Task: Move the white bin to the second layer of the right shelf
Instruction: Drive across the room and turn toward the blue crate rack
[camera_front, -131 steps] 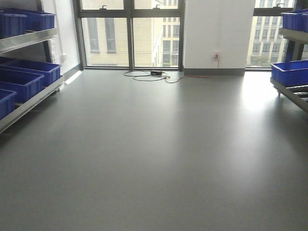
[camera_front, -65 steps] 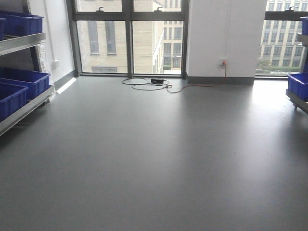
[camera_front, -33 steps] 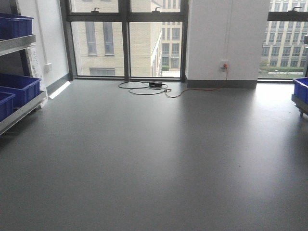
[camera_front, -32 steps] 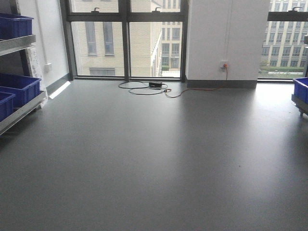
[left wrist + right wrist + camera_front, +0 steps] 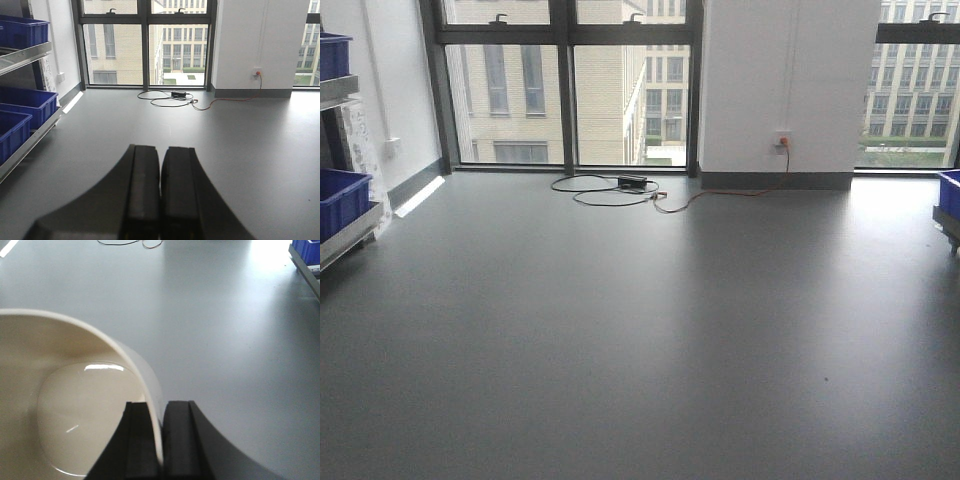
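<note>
In the right wrist view the white bin [image 5: 70, 410] fills the lower left, cream and glossy, with its mouth facing the camera. My right gripper [image 5: 162, 412] is shut on the bin's wall, one finger [image 5: 141, 440] inside the rim and the other finger [image 5: 181, 440] outside. The bin hangs above the grey floor. My left gripper [image 5: 160, 165] is shut with nothing between its black fingers. Of the right shelf [image 5: 949, 226] only a corner of a steel level shows, bearing a blue crate [image 5: 951, 194]. I cannot tell which layer it is.
The left rack [image 5: 27, 145] holds blue crates [image 5: 27, 102] on two levels. Open grey floor [image 5: 650, 330] runs to the window wall. A black cable and box [image 5: 620, 186] lie by the windows, and an orange cord rises to a wall socket [image 5: 781, 142].
The view has moved forward down the room. The window wall and cable are closer, and the racks on both sides have slid out toward the frame edges, the left one more.
</note>
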Available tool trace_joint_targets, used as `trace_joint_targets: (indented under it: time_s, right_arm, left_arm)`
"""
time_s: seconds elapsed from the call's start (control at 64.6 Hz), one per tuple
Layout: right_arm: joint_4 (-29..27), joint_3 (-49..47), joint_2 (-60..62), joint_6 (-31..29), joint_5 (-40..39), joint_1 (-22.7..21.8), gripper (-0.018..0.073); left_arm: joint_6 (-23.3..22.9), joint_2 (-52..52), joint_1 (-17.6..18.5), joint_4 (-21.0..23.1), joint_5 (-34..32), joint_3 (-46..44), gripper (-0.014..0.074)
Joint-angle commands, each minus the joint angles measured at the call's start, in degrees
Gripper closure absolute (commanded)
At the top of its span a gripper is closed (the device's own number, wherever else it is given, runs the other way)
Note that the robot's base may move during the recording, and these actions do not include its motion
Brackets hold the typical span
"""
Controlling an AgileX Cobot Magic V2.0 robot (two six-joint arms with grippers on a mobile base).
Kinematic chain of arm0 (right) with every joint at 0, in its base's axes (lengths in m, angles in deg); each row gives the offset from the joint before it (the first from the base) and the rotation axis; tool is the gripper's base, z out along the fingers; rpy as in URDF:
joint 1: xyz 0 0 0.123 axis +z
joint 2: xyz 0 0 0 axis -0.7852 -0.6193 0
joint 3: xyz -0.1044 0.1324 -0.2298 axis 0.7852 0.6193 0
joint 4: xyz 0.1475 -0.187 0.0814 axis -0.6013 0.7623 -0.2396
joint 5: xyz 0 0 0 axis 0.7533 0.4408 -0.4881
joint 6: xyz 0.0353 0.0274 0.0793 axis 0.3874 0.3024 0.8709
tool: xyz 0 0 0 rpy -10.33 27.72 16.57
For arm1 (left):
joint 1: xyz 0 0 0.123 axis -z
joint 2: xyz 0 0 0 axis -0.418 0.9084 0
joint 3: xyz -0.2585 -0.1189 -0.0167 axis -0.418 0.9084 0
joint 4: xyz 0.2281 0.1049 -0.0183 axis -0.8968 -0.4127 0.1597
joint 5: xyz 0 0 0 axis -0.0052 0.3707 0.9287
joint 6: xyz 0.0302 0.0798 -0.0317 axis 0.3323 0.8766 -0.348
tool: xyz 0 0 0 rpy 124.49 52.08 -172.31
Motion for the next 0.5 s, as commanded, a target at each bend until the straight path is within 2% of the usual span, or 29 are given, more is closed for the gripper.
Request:
trace_joint_targets:
  time_s: [0.0,0.48]
  right_arm:
    - [0.2,-1.6,-0.4,-0.1,-5.8,-0.4,0.0511]
    - [0.2,-1.6,-0.4,-0.1,-5.8,-0.4,0.0511]
  left_arm:
    - [-0.3,-0.9,0.2,0.4,-4.5,2.1,0.0512]
    - [-0.3,-0.9,0.2,0.4,-4.5,2.1,0.0512]
